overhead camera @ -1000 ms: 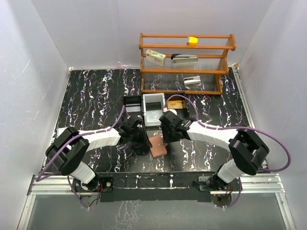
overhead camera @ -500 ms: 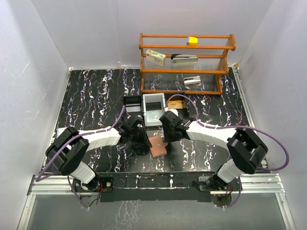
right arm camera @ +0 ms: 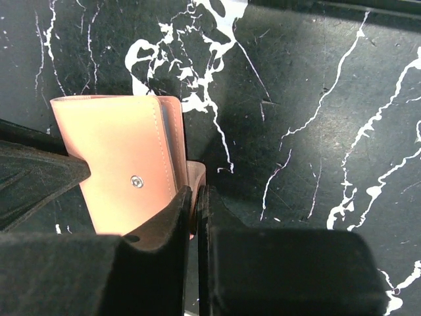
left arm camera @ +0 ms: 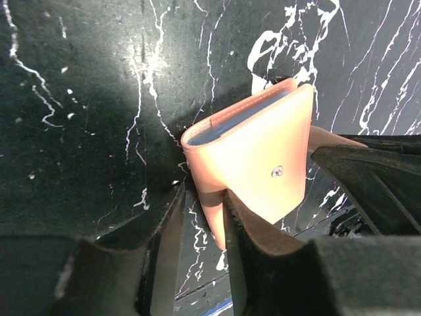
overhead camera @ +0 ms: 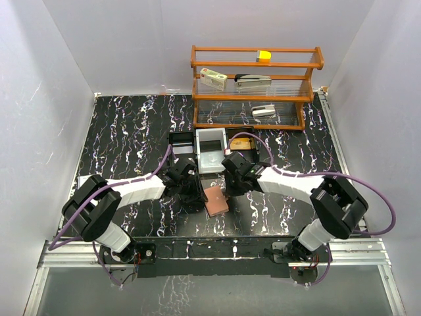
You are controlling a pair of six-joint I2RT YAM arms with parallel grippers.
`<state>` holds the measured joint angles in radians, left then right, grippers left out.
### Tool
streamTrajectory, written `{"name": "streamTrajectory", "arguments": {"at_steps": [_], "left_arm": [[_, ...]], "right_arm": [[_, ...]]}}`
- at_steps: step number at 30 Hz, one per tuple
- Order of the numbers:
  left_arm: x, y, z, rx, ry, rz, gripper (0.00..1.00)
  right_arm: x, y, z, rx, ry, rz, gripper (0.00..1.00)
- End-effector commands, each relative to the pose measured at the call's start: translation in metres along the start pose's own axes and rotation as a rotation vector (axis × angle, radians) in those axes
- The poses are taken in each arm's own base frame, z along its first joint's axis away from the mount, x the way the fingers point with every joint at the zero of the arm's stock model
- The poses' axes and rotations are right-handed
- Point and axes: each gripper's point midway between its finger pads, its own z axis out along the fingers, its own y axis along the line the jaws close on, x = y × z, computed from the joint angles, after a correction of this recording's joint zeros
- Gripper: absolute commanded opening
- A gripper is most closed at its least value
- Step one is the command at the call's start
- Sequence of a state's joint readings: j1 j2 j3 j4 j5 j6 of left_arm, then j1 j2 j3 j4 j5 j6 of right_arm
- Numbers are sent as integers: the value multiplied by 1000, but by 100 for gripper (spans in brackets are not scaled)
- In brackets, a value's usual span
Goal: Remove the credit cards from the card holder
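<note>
Right hand (right arm camera: pixel 195 192) has snapped shut since a second ago, pinching a flap edge of the salmon card holder (right arm camera: pixel 122 161), which sits on the black marble desk (overhead camera: pixel 131 131) just in front of the white tray (overhead camera: pixel 210 161), while the left hand (left arm camera: pixel 202 197) straddles its other edge, slightly open, can't tell if it's actually gripping.
</note>
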<state>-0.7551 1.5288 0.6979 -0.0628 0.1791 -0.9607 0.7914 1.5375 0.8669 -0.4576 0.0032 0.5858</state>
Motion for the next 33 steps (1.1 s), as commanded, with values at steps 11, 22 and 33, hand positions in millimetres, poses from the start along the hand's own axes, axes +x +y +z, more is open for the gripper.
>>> {"name": "streamTrajectory", "arguments": {"at_steps": [11,22,33], "left_arm": [[-34,-14,-41,-79,-192,62,69],[-21,-33,-35,-61,-162,86,76],[-17,-27,-24,-127,-118,97,70]], "right_arm": [[-34,33,-36,-182,-161,102,0],[-35,58,-51,-362,-199,271,0],[-29,60,-53,-396,-190,297,0]]}}
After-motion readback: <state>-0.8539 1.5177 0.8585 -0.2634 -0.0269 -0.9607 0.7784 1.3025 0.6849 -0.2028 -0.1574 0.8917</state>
